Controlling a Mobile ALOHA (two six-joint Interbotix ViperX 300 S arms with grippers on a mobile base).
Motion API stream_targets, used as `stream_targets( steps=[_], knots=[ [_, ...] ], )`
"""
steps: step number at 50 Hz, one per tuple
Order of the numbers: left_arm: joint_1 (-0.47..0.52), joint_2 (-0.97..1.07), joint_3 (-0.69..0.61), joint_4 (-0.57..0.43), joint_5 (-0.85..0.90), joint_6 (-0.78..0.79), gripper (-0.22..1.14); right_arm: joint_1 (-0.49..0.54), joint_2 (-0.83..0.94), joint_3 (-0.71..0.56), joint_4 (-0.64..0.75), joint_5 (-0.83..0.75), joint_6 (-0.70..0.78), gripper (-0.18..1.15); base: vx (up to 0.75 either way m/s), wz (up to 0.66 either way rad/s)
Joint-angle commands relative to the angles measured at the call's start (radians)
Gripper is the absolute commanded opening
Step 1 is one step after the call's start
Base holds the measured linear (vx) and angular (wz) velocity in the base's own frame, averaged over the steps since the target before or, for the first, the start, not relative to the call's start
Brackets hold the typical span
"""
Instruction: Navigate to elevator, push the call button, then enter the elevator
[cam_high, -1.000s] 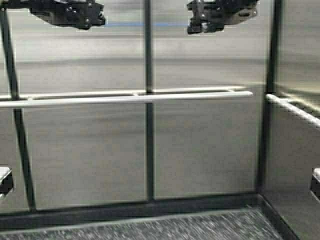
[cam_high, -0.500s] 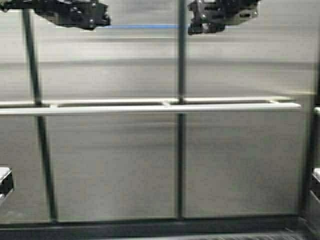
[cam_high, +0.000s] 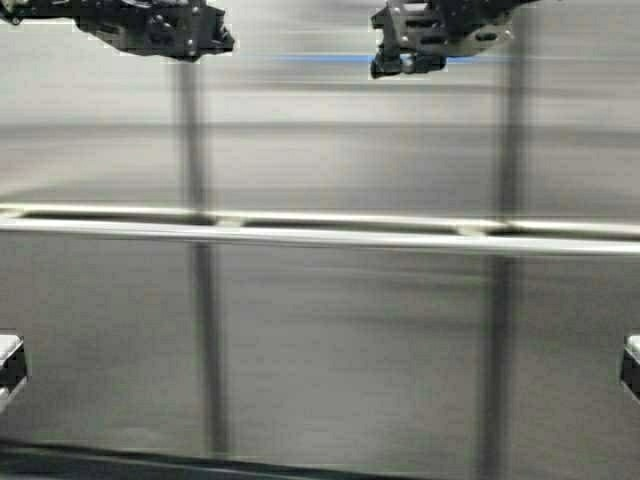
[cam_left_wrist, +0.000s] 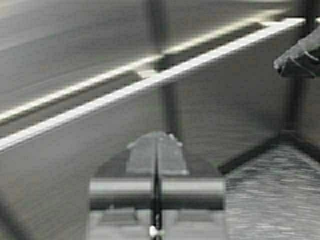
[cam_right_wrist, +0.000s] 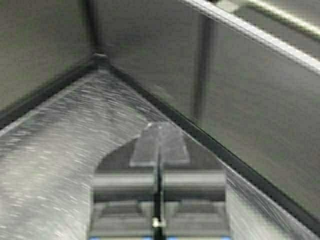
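You're inside the elevator (cam_high: 350, 340): steel wall panels fill the view, handrail (cam_high: 320, 235) running 9 to 3 o'clock. Left claw (cam_left_wrist: 157, 152) and right claw (cam_right_wrist: 159, 145) both pressed together, empty.

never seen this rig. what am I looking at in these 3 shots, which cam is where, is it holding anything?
This is a wheeled robot with two arms, now inside the elevator, facing one of its brushed-steel wall panels.

The high view comes from a camera on the robot's frame, above and behind the arms. It shows the steel wall, a horizontal handrail across it, and both arms raised at the top edge: the left end effector and the right end effector.

The other two pictures come from cameras on each wrist. The left wrist view shows the left end effector's fingers pressed together, with the handrail and wall beyond. The right wrist view shows the same for the right fingers, above the speckled floor and a corner of the cabin.

Nothing is held; both are shut and empty.
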Motion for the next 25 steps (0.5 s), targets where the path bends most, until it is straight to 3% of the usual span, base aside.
stream_targets(
  steps=[1, 25],
  knots=[
    [0.002, -0.018, -0.015, -0.002, -0.008, -0.002, 0.03, 0.005, -0.017, -0.014, 0.002, -0.005, -0.002, 0.05, 0.19, 0.60],
    [0.002, 0.011, -0.017, 0.000, -0.009, -0.006, 0.03, 0.038, -0.005, -0.009, 0.003, -0.005, -0.002, 0.05, 0.14, 0.75]
  ],
)
